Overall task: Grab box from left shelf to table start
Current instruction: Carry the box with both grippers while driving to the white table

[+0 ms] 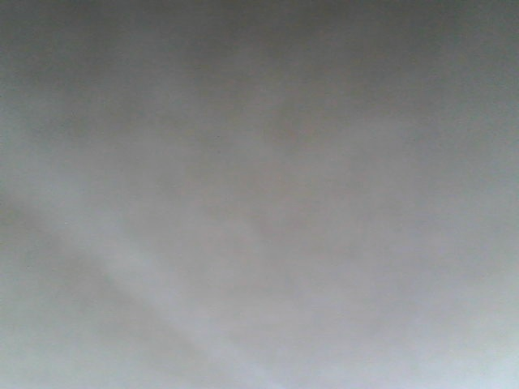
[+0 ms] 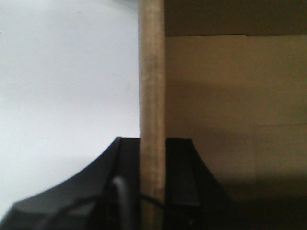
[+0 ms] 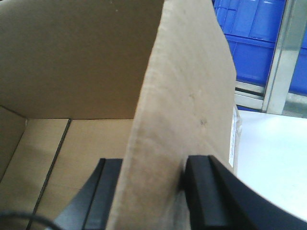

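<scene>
A: Where is the box [image 3: 187, 86]?
B: Gripped on two sides: the left end effector [image 2: 153, 146] is closed on one of its cardboard walls, the right end effector [image 3: 153, 165] likewise, with the pale surface [image 2: 62, 86] just beside it
A: What could go wrong?
B: I judge the thin walls could buckle or slip free if the two pull unevenly, tilting the box; whether its base rests on the surface I cannot tell

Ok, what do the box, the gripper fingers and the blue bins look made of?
The box looks like matte brown cardboard: fibrous raw flap edge, folded seams inside. The fingers of the right gripper look like dull black plastic or rubber; which, I cannot tell. The blue bins seem moulded plastic, faintly glossy, with ridged rims.
</scene>
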### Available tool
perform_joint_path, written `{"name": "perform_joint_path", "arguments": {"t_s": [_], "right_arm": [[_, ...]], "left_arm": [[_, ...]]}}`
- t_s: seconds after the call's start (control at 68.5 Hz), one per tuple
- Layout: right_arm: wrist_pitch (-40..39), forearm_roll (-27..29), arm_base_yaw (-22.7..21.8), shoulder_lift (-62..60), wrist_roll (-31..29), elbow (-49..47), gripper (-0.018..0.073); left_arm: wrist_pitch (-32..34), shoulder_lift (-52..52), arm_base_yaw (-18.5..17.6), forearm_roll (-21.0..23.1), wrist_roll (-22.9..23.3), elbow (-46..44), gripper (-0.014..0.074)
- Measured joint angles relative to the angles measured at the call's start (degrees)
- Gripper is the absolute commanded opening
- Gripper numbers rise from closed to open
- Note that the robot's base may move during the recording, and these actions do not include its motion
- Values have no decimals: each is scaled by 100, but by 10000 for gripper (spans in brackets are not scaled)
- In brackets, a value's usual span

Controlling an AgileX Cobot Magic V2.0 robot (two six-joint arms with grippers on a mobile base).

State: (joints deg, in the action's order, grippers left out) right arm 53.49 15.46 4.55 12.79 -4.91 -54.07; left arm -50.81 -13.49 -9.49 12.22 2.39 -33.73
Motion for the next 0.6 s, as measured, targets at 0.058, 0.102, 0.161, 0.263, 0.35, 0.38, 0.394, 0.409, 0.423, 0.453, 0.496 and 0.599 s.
{"name": "perform_joint_path", "arguments": {"t_s": [0.058,0.102,0.161,0.263,0.35,0.38,0.394,0.409,0.423,0.453,0.496,0.599], "right_arm": [[0,0,0,0,0,0,57],[0,0,0,0,0,0,57],[0,0,0,0,0,0,57],[0,0,0,0,0,0,57],[0,0,0,0,0,0,57],[0,0,0,0,0,0,57],[0,0,0,0,0,0,57],[0,0,0,0,0,0,57],[0,0,0,0,0,0,57],[0,0,0,0,0,0,57],[0,0,0,0,0,0,57],[0,0,0,0,0,0,57]], "left_arm": [[0,0,0,0,0,0,-92],[0,0,0,0,0,0,-92],[0,0,0,0,0,0,-92],[0,0,0,0,0,0,-92],[0,0,0,0,0,0,-92],[0,0,0,0,0,0,-92],[0,0,0,0,0,0,-92],[0,0,0,0,0,0,-92],[0,0,0,0,0,0,-92],[0,0,0,0,0,0,-92],[0,0,0,0,0,0,-92],[0,0,0,0,0,0,-92]]}}
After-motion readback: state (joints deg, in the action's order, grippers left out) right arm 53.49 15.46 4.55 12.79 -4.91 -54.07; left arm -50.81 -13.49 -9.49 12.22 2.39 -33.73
